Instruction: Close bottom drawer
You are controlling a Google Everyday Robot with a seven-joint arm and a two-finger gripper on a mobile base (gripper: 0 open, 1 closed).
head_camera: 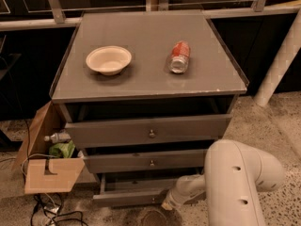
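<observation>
The gripper sits at the front of the part-open bottom drawer, its tip dim in shadow; we cannot tell its opening or hold.

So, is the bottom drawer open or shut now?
Open. The bottom drawer sticks out past the middle drawer, its inner floor showing. The claw is at its front, right of centre.

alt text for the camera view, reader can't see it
The robot's white arm reaches down so its gripper is at the front of the open bottom drawer of a grey three-drawer cabinet. A paper bowl and a tipped red can sit on top.
</observation>
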